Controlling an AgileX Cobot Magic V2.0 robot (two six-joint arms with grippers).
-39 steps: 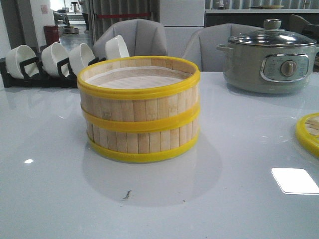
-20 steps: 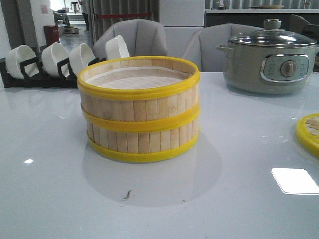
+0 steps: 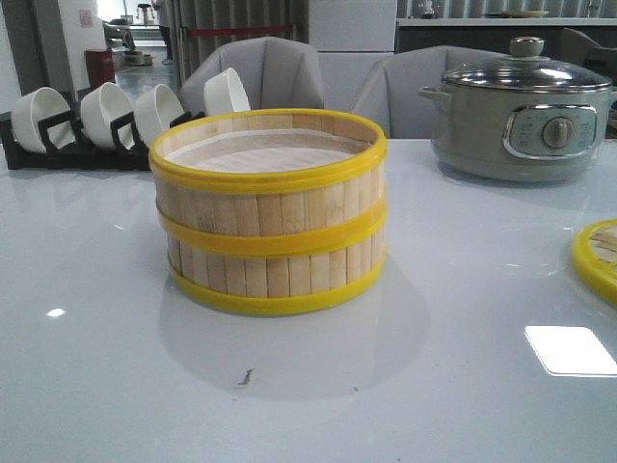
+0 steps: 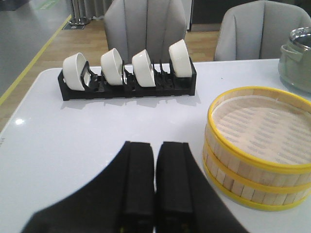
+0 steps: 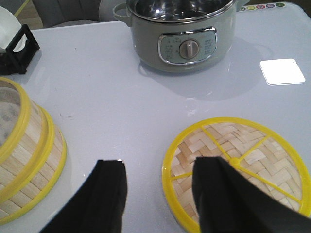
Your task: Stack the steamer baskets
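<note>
Two steamer baskets sat one on top of the other in the middle of the white desk. Their walls were pale bamboo and their rims were bright yellow. The top basket was open, and you could see its pale woven floor inside.

The lid lay flat on the desk at about 3 o'clock from the stack, well apart from it. It was woven bamboo with a yellow ring and yellow spokes. In the front view only its edge showed at the side of the picture.

A grey-green pot with a glass top stood at about 1 o'clock from the stack, near the far edge of the desk. A black rack with four white bowls stood at about 11 o'clock.

The left gripper hung over the desk near the stack, at about 8 o'clock from it. Its jaws were pressed together with nothing between them.

The right gripper hung over the desk near the lid. Its jaws were spread wide and held nothing. One finger was above the near part of the lid, and it did not touch it.
</note>
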